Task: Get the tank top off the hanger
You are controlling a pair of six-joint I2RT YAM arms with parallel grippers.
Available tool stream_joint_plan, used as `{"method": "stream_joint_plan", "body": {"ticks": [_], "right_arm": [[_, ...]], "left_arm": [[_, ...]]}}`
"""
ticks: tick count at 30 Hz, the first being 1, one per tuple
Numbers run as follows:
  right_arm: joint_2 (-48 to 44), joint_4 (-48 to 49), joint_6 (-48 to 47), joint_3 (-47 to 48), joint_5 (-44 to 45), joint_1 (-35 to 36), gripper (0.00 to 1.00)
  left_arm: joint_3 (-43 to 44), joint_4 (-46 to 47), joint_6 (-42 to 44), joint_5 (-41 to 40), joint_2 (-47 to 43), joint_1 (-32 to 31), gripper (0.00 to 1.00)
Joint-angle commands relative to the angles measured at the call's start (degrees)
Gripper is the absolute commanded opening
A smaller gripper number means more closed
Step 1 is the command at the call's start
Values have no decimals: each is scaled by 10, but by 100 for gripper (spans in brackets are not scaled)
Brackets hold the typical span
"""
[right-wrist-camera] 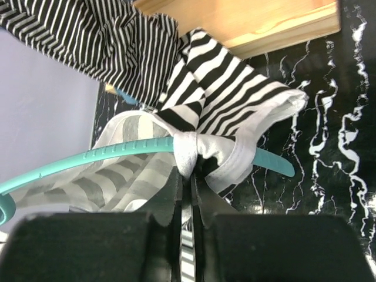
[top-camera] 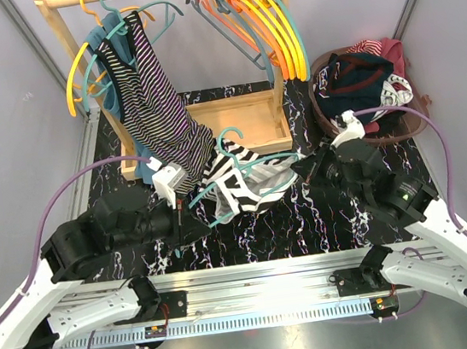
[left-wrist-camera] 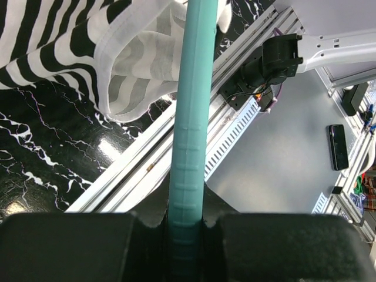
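Observation:
A black-and-white striped tank top (top-camera: 239, 182) hangs on a teal hanger (top-camera: 253, 161) held low over the black marbled table. My left gripper (top-camera: 189, 219) is shut on the hanger's left arm; in the left wrist view the teal bar (left-wrist-camera: 191, 135) runs straight up from between its jaws, with the tank top (left-wrist-camera: 88, 41) at the upper left. My right gripper (top-camera: 302, 168) is shut on the tank top's fabric at the hanger's right end. In the right wrist view the cloth (right-wrist-camera: 217, 111) is bunched over the teal bar (right-wrist-camera: 106, 155) just above the closed jaws.
A wooden rack (top-camera: 243, 117) stands at the back with a thin-striped garment (top-camera: 150, 99) on the left and orange, yellow and grey hangers (top-camera: 260, 16) on the right. A basket of clothes (top-camera: 368, 88) sits at the back right. The metal rail (top-camera: 257, 287) runs along the near edge.

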Motion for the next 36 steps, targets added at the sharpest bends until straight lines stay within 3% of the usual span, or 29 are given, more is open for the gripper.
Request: {"method": "stream_joint_plan", "body": {"ticks": [1, 6, 12, 15, 24, 26, 29, 32, 36], "right_arm": [[12, -36, -18, 27, -27, -7, 8], [71, -171, 7, 77, 34, -7, 13], [62, -126, -18, 68, 0, -7, 39], [57, -125, -25, 72, -3, -7, 40], [29, -124, -21, 68, 17, -7, 13], [12, -118, -15, 64, 26, -7, 3], [2, -123, -16, 67, 25, -7, 13], [5, -136, -10, 74, 21, -6, 9], [2, -139, -9, 76, 4, -7, 36]], "left_arm": [[23, 19, -7, -56, -24, 5, 0], [27, 28, -14, -43, -30, 5, 0], [34, 37, -15, -26, -22, 5, 0], [32, 39, -17, -28, -25, 5, 0], [28, 38, -17, -38, -28, 5, 0], [26, 38, -17, -42, -32, 5, 0], [23, 37, -17, -49, -35, 5, 0], [25, 36, -17, -53, -35, 5, 0], [27, 36, -18, -52, -34, 6, 0]]}}
